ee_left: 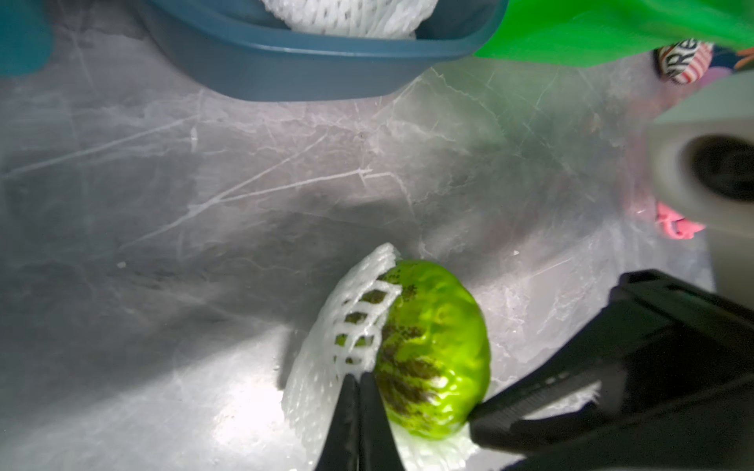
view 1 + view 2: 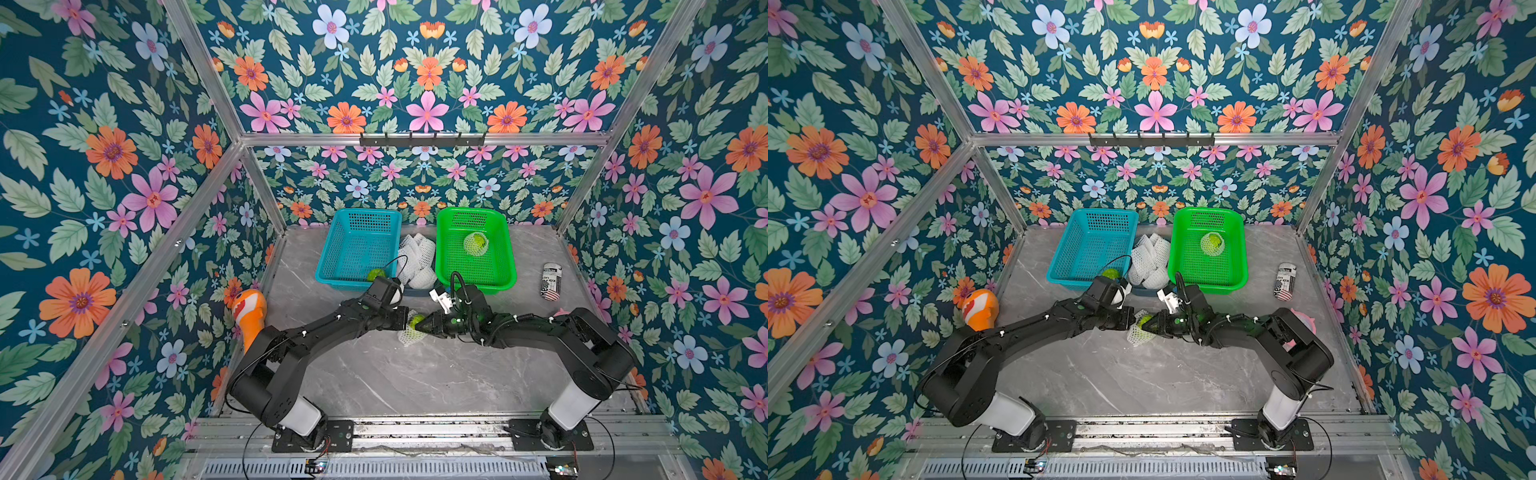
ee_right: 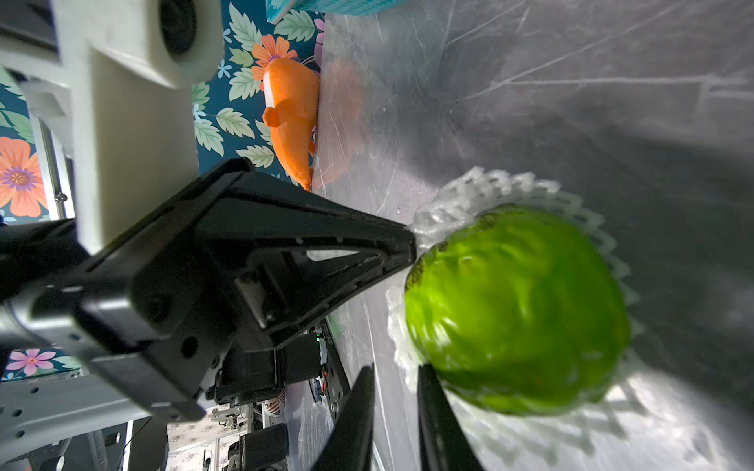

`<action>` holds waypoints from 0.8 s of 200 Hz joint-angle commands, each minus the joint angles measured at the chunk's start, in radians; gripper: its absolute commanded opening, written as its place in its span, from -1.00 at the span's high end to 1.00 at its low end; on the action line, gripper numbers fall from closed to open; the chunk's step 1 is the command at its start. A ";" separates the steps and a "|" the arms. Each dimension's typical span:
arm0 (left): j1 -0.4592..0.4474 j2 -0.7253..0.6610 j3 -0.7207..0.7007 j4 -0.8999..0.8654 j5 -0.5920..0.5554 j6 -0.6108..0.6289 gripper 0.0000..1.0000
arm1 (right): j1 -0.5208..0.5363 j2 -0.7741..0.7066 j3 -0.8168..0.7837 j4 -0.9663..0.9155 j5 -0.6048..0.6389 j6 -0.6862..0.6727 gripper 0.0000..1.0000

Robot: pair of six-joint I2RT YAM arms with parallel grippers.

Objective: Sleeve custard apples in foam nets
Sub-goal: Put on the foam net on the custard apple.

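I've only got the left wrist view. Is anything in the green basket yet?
Observer: Yes, one sleeved custard apple sits in the green basket.
Operator: Any bare fruit waiting?
Observer: One bare custard apple lies in the blue basket, at its near edge.
Operator: How does the net sit on my fruit's far side?
Observer: In the right wrist view the foam net rims the custard apple on the table all round; most of its skin is bare.
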State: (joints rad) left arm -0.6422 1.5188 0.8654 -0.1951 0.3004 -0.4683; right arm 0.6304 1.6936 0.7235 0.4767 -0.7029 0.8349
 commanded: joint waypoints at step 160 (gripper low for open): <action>0.003 -0.021 -0.015 0.100 0.144 -0.039 1.00 | 0.011 0.032 0.013 0.000 0.016 0.021 0.51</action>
State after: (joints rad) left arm -0.6415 1.4895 0.8570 -0.1188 0.4240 -0.5014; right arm 0.6411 1.7226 0.7383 0.4904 -0.7219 0.8394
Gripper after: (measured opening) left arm 0.049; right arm 0.238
